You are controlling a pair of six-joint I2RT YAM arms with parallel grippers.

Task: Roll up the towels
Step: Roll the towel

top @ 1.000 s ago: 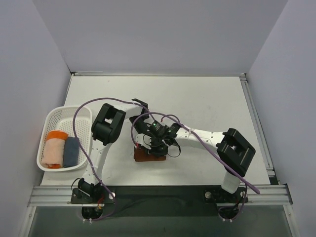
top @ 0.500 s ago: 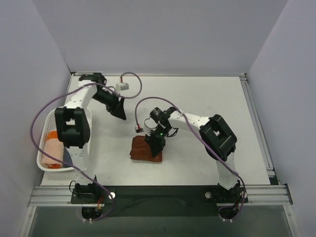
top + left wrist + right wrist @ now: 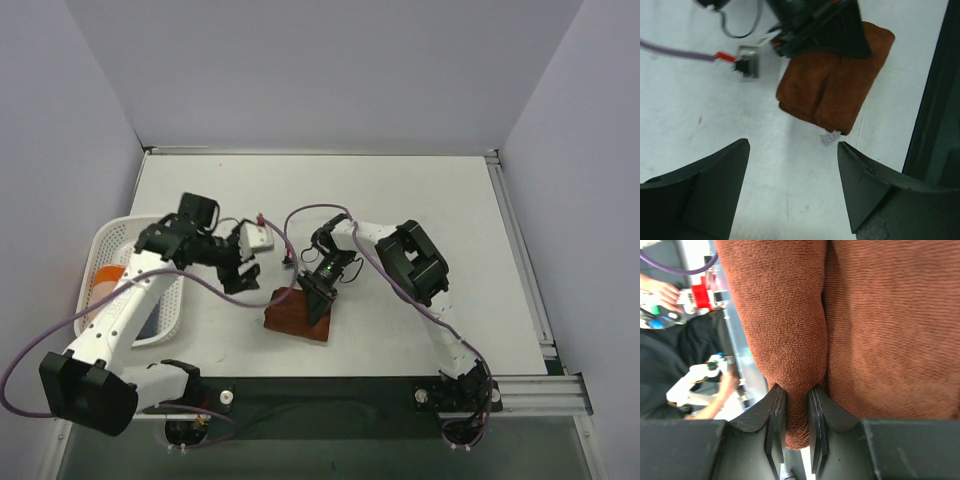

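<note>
- Pale, plain walls [image 3: 330, 70] box in a white matte table [image 3: 430, 210]; my two arms reach over it from the near edge.
- Brown towel [image 3: 297, 318]: lies on the table near the front edge, roughly midway between my two bases. It is folded into a thick oblong pad.
- Right gripper [image 3: 316, 296]: sits on the far part of the brown towel. In the wrist view the right gripper [image 3: 795, 400] is closed narrow on a raised fold of the cloth. Its two dark fingers [image 3: 774, 417] press the ridge from both sides.
- Left gripper [image 3: 246, 274]: hangs over bare table just left of the brown towel, not touching it. From its own wrist, the left gripper [image 3: 792, 145] is spread wide and holds nothing. The towel lies beyond the fingertips, nearer the right-hand one.
- Shape: from the left wrist the pad shows two plump lobes side by side with a groove between them, and rounded edges.
- Texture: soft terry, finely ribbed at close range, rust-brown throughout.
- Tag [image 3: 829, 137]: small and white, sticking out from the towel's nearer edge onto the table.
- Basket [image 3: 112, 236]: white plastic lattice with rounded corners, at the table's left side, well apart from the brown towel. My left arm crosses above it.
- Peach towel [image 3: 105, 282] and blue towel [image 3: 157, 318]: both lie in the basket, each only partly visible past the arm.
- Cable [image 3: 670, 48]: purple, ending at a small grey connector [image 3: 747, 62] above the table beside the towel.
</note>
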